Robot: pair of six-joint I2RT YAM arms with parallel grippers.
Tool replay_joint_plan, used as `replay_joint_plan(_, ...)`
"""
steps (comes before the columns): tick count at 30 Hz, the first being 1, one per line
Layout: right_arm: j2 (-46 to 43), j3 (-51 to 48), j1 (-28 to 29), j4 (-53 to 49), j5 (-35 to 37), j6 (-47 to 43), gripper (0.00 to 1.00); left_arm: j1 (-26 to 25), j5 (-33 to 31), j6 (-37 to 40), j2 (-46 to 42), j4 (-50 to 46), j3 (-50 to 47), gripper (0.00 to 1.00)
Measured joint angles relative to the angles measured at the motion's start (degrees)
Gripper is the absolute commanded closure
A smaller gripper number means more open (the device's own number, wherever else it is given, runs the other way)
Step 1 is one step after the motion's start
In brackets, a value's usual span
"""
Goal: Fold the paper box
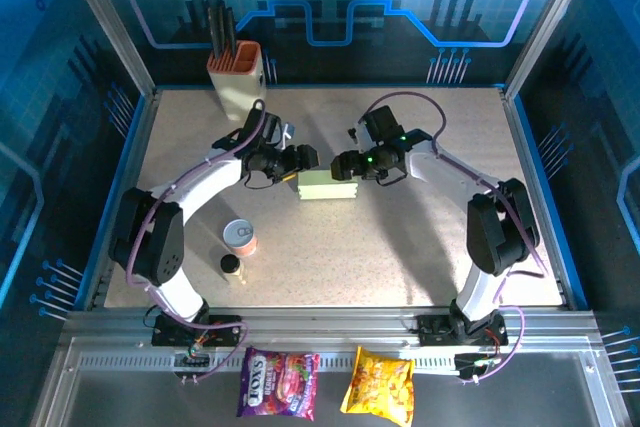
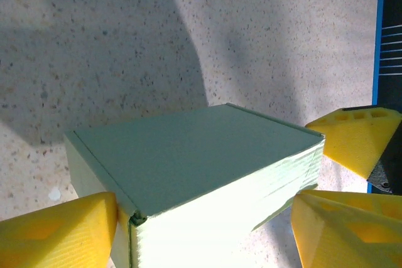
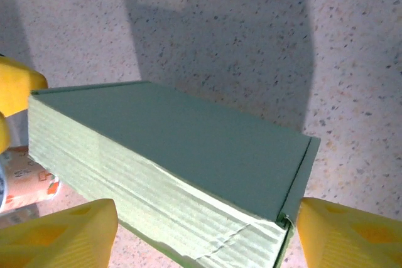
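The paper box (image 1: 326, 185) is a closed pale green carton held up over the middle of the table. My left gripper (image 1: 303, 161) is at its left end and my right gripper (image 1: 346, 166) at its right end. In the left wrist view the box (image 2: 195, 167) lies between the open yellow fingers (image 2: 63, 233); the left one touches a corner. In the right wrist view the box (image 3: 182, 149) sits skewed between the open fingers (image 3: 352, 236), its corner next to the right one.
A beige orange-rimmed utensil holder (image 1: 236, 82) stands at the back left. A small can (image 1: 240, 237) and a dark-capped bottle (image 1: 231, 267) sit front left of the box. Two snack bags (image 1: 278, 384) lie on the rail below the table's front edge.
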Motion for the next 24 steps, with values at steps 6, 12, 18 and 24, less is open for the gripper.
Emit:
replay_joint_plan(6,0.42,-0.48,0.20,0.00,0.70,-0.92,0.24,0.00,0.50,1.51,1.07,0.46,-0.24,0.27)
replay_joint_plan(12,-3.37,-6.21,2.10,1.77,0.59,0.63,0.23,-0.44,2.21,1.25,-2.43,3.45,-7.67,0.26)
replay_joint_plan(18,-6.93,-12.61,5.03,2.25,0.26,3.04,0.23,-2.01,2.71,0.15,-5.64,3.52,-14.08,0.26)
replay_joint_plan(24,-6.97,-16.94,6.05,3.61,0.50,4.83,0.26,-3.52,1.62,-0.15,-5.60,3.17,-17.55,0.28)
